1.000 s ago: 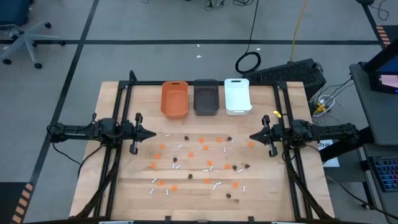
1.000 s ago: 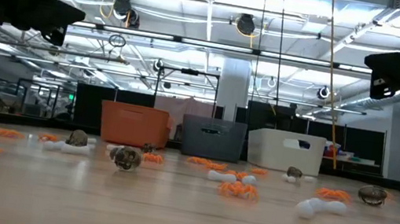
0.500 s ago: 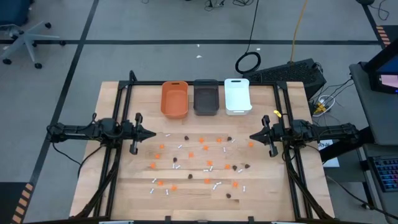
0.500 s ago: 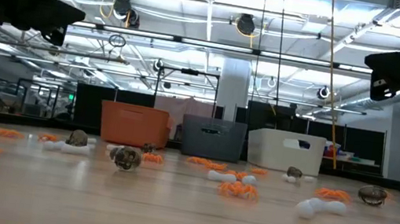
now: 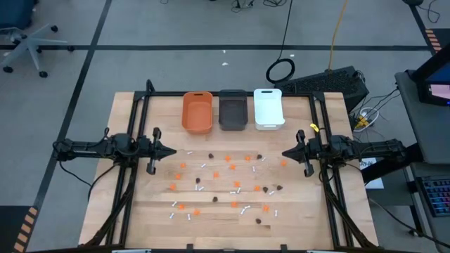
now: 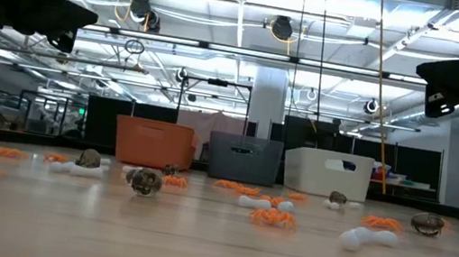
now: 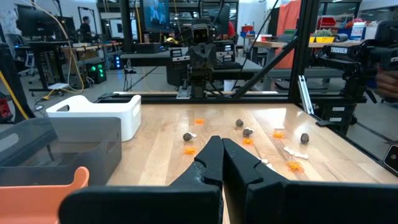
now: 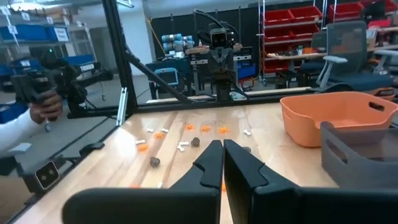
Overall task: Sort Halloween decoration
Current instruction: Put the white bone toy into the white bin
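The Halloween decoration (image 5: 225,184) lies scattered over the middle of the wooden table: small orange blobs (image 6: 272,216), dark lumps (image 6: 144,181) and white sticks (image 6: 370,239), each resting flat on the wood. My left gripper (image 5: 173,151) hovers level at the table's left side, shut and holding nothing, its fingers (image 7: 219,163) pointing right. My right gripper (image 5: 285,155) hovers level at the right side, shut and holding nothing (image 8: 222,163), pointing left. Both stand above the table, clear of the pieces.
Three bins stand side by side at the table's far edge: orange (image 5: 197,112), dark grey (image 5: 233,109) and white (image 5: 268,108). A black frame (image 5: 228,93) runs around the table. A person's hand holding a device (image 8: 43,93) shows beyond the table in the right wrist view.
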You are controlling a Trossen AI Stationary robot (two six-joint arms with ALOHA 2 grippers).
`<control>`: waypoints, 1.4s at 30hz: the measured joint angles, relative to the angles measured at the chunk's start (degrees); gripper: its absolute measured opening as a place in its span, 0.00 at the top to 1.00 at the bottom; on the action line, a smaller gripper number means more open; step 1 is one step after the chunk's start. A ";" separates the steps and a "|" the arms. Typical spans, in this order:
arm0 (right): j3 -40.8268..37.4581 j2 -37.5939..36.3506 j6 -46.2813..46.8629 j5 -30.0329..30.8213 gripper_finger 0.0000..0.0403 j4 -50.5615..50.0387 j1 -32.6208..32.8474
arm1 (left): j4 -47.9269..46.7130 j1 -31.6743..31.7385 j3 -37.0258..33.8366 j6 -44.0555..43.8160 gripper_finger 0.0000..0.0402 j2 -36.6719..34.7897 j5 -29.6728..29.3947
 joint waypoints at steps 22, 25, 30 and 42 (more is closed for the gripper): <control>58.08 37.41 -2.90 0.22 1.00 -27.36 0.66 | 0.65 0.00 0.01 0.04 1.00 0.00 -6.07; 64.86 43.06 -2.95 0.23 1.00 -30.19 0.66 | 0.65 0.00 0.00 0.04 1.00 0.00 -6.11; 68.19 49.54 -5.67 0.22 1.00 -29.40 0.66 | 0.82 0.00 -0.01 1.66 1.00 0.00 -7.81; 68.33 58.86 -1.51 0.17 1.00 -34.88 1.87 | 1.13 0.00 7.04 -4.36 1.00 0.02 -8.18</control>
